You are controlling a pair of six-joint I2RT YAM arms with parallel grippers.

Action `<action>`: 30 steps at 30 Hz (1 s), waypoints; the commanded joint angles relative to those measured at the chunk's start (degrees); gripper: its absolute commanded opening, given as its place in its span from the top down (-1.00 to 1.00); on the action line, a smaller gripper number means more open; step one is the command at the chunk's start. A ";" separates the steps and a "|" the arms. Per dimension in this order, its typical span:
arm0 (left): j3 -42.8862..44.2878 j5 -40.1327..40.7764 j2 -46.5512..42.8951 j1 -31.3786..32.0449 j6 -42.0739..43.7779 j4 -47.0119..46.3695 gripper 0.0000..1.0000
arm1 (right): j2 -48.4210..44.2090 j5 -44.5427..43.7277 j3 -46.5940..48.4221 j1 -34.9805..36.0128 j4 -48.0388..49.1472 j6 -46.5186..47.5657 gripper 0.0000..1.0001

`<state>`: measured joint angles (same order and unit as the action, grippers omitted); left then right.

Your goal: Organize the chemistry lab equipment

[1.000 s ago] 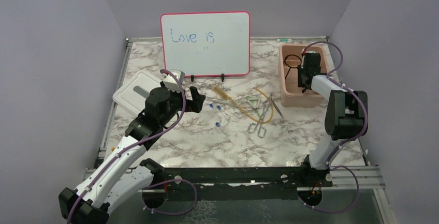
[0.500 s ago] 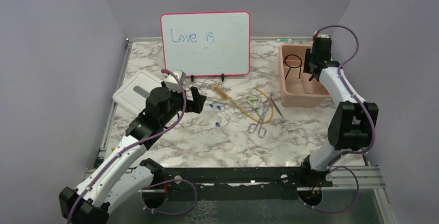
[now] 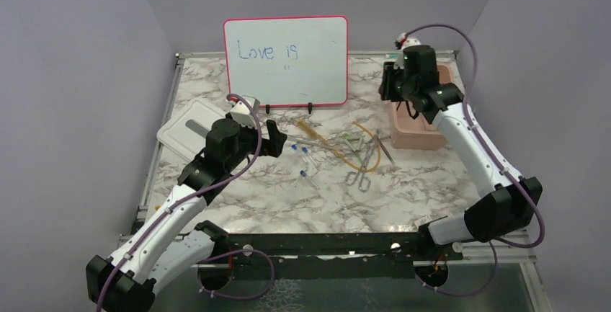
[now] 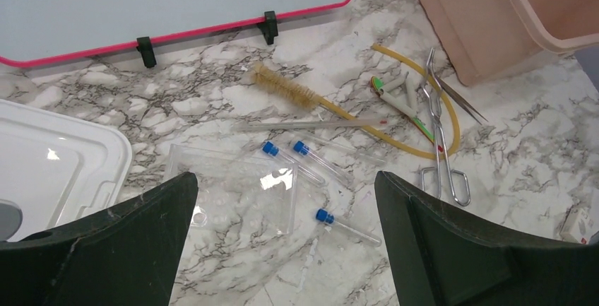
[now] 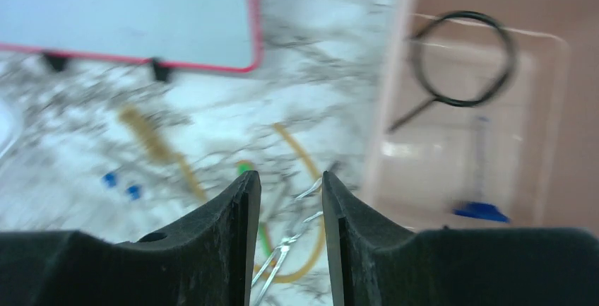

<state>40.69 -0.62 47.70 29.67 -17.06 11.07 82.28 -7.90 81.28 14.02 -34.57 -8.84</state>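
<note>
Three blue-capped clear tubes lie on the marble between my left gripper's wide-open fingers, beside a clear plastic plate. That gripper hovers left of the pile, holding nothing. Right of the tubes lie an amber rubber tube, metal forceps and a bristle brush. My right gripper hangs over the left rim of the pink bin, open and empty. Inside the bin lie the black wire ring and a blurred blue item.
The red-framed whiteboard stands at the back centre on two black feet. A white lid lies flat behind my left arm. Thin tweezers lie just off the bin's near left corner. Purple walls close in the table on three sides.
My right arm rose out of the bin and swung left over its left rim, leaving the wire ring inside. The left arm has barely moved.
</note>
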 commanded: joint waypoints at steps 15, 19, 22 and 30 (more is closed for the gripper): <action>1.21 8.46 -1.83 -0.84 0.20 1.26 -0.78 | 25.22 4.47 0.06 32.49 8.83 2.62 0.64; 1.09 8.93 -2.15 -0.93 0.36 1.41 -0.77 | 29.84 2.39 2.98 33.17 9.95 4.29 0.60; 0.91 8.97 -2.31 -0.93 0.44 1.41 -0.77 | 32.17 0.36 4.35 33.15 10.08 5.86 0.57; 0.89 9.15 -2.37 -1.00 0.61 1.40 -0.78 | 34.35 -3.67 5.34 33.17 10.80 7.90 0.45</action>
<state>40.69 7.16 46.39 29.17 -16.88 12.84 114.83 -7.73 85.45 47.24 -25.23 -3.44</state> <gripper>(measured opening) 0.889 0.253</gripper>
